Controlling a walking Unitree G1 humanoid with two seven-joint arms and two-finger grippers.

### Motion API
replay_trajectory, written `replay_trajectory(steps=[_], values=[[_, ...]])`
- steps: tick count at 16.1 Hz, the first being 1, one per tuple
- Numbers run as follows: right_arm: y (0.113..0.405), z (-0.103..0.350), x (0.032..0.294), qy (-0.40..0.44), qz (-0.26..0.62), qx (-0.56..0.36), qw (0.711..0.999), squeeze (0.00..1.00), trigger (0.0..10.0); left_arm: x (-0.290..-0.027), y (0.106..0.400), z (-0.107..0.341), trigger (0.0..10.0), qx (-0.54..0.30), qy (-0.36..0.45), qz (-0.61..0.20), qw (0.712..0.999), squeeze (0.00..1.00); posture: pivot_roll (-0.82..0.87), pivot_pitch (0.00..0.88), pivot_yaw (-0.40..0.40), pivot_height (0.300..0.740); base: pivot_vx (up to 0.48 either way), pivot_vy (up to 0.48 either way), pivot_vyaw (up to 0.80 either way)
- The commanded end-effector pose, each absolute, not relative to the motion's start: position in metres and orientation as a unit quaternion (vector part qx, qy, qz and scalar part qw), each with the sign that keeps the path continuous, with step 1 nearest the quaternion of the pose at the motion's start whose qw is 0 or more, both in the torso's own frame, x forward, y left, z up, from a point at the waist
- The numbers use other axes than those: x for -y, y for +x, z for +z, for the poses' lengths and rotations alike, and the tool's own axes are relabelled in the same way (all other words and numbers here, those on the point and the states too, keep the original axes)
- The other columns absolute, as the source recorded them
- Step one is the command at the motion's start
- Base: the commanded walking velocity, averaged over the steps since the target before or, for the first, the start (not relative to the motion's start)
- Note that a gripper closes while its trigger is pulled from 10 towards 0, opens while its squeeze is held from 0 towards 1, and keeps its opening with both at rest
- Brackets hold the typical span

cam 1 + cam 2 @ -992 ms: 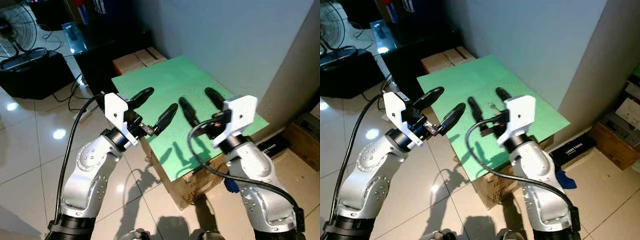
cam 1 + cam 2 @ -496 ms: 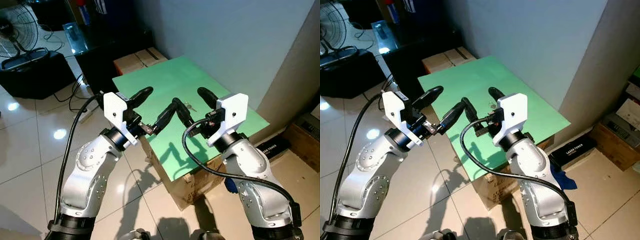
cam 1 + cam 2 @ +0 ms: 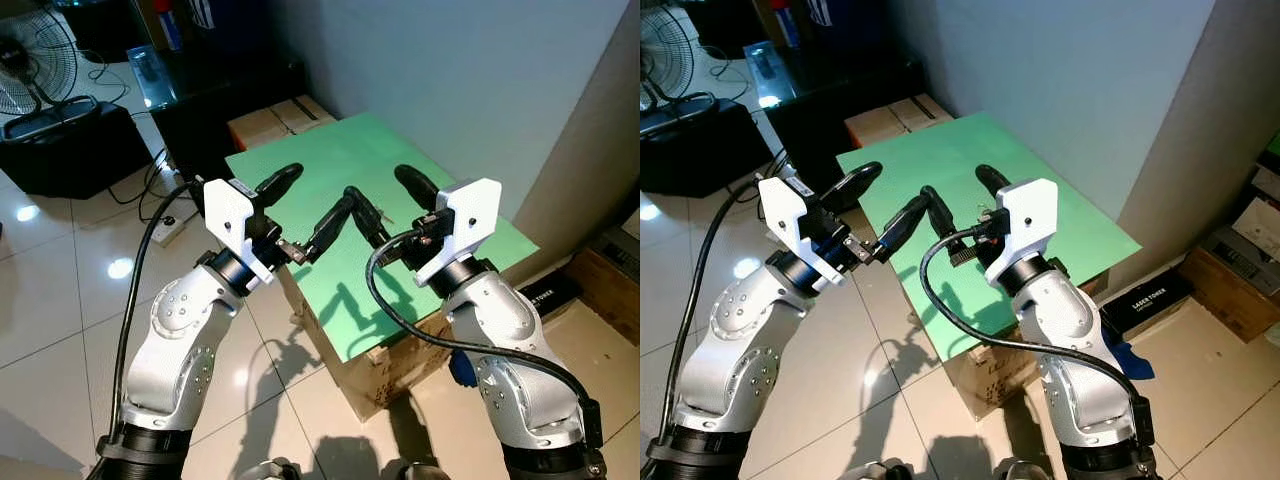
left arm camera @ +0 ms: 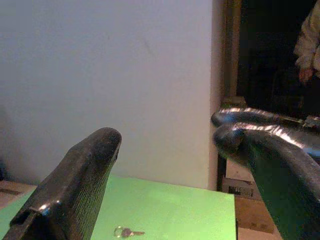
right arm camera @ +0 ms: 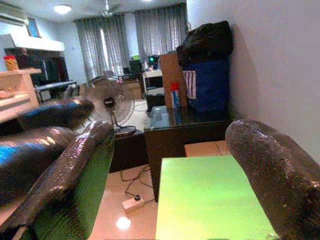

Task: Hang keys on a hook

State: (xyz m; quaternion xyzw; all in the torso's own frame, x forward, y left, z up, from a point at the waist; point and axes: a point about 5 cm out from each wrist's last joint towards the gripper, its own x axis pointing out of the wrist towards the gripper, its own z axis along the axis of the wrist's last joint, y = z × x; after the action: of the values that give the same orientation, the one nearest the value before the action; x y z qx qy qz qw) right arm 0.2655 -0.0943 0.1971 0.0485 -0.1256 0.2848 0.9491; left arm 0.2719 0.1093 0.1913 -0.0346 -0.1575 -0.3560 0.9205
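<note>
A small silver key on a ring (image 4: pixel 127 232) lies on the green tabletop (image 3: pixel 330 150) near the wall, seen between the right gripper's fingers (image 3: pixel 356 200). My left gripper (image 3: pixel 312 195) hovers open over the table's near-left edge, nothing between its fingers. My right gripper (image 3: pixel 378 185) is open too, held over the middle of the green top with its fingers pointing to the far left. Its near finger almost meets the left gripper's inner finger (image 3: pixel 335 215). In the right wrist view the left gripper's fingers (image 5: pixel 50 120) show beside the right gripper's own.
The green top rests on a cardboard box (image 3: pixel 385 365) against a grey wall (image 3: pixel 450 70). A closed carton (image 3: pixel 275 118), a dark glass table (image 3: pixel 190 70), a fan (image 3: pixel 35 55), a black case (image 3: pixel 60 140) and a power strip (image 3: pixel 170 228) stand on the tiled floor. A person's sleeve (image 4: pixel 307 40) shows in a doorway.
My right gripper has swung left and forward over the table, bringing its near finger close to the left gripper. The left gripper has risen slightly.
</note>
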Motion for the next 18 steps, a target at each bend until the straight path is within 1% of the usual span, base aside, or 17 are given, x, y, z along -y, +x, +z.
replay_trajectory(steps=[1,3,4,7,10,11,12,13,14,18], values=[[0.263,0.211,0.086,0.059,0.314,0.161,0.934,0.00,10.0,-0.112,0.275,0.183,10.0,0.135,-0.023,-0.344,0.929,0.00,-0.10,0.061,0.111,0.740,0.000,0.000,0.00],[0.268,0.206,0.092,0.045,0.285,0.148,0.946,0.00,10.0,-0.115,0.277,0.182,10.0,0.138,-0.021,-0.329,0.934,0.00,-0.10,0.056,0.105,0.740,0.000,0.000,0.00],[0.268,0.207,0.094,0.049,0.281,0.151,0.947,0.00,10.0,-0.118,0.279,0.182,10.0,0.137,-0.022,-0.317,0.938,0.00,-0.10,0.054,0.102,0.740,0.000,0.000,0.00],[0.267,0.214,0.093,0.060,0.289,0.170,0.940,0.00,10.0,-0.119,0.278,0.177,10.0,0.132,0.002,-0.321,0.938,0.00,-0.10,0.049,0.097,0.740,0.000,0.000,0.00],[0.266,0.216,0.088,0.060,0.309,0.172,0.933,0.00,10.0,-0.116,0.277,0.177,10.0,0.135,-0.001,-0.323,0.937,0.00,-0.10,0.048,0.098,0.740,0.000,0.000,0.00],[0.266,0.213,0.087,0.059,0.312,0.162,0.934,0.00,10.0,-0.115,0.276,0.178,10.0,0.138,-0.001,-0.324,0.936,0.00,-0.10,0.048,0.099,0.740,0.000,0.000,0.00],[0.268,0.201,0.087,0.048,0.312,0.121,0.941,0.00,10.0,-0.115,0.276,0.180,10.0,0.143,-0.004,-0.328,0.934,0.00,-0.10,0.049,0.101,0.740,0.000,0.000,0.00],[0.270,0.182,0.088,0.015,0.306,0.065,0.950,0.00,10.0,-0.114,0.276,0.184,10.0,0.151,-0.013,-0.332,0.931,0.00,-0.10,0.049,0.103,0.740,0.000,0.000,0.00],[0.272,0.168,0.092,-0.011,0.291,0.028,0.956,0.00,10.0,-0.114,0.276,0.188,10.0,0.158,-0.022,-0.332,0.929,0.00,-0.10,0.049,0.103,0.740,0.000,0.000,0.00],[0.273,0.175,0.101,0.019,0.258,0.051,0.965,0.00,10.0,-0.118,0.280,0.187,10.0,0.157,-0.024,-0.323,0.933,0.00,-0.10,0.044,0.111,0.740,0.000,0.000,0.00]])
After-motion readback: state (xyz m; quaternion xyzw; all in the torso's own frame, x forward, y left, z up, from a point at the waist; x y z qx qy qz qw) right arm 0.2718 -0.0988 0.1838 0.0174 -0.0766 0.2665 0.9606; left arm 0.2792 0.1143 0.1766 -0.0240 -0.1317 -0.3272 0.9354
